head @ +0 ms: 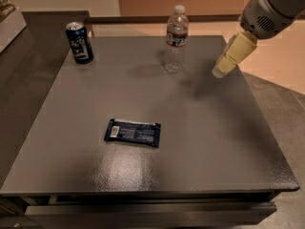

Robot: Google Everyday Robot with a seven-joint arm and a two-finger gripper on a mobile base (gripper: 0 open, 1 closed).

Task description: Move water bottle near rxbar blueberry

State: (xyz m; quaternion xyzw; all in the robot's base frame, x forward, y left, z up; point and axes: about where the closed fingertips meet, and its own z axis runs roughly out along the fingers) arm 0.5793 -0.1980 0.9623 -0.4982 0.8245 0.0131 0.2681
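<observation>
The water bottle point(176, 38), clear plastic with a white cap and a dark label with a red band, stands upright near the table's far edge, right of centre. The rxbar blueberry point(133, 132), a flat dark navy wrapper with a small white patch at its left end, lies on the table left of centre, toward the front. My gripper point(224, 67), with pale yellow fingers, hangs from the grey arm at the upper right. It is above the table, to the right of the bottle and apart from it. It holds nothing.
A dark blue soda can point(79, 42) stands at the table's far left. The dark grey table point(228, 142) has its right edge close under the arm. A lower dark surface point(28, 61) lies to the left, and light floor lies beyond the far edge.
</observation>
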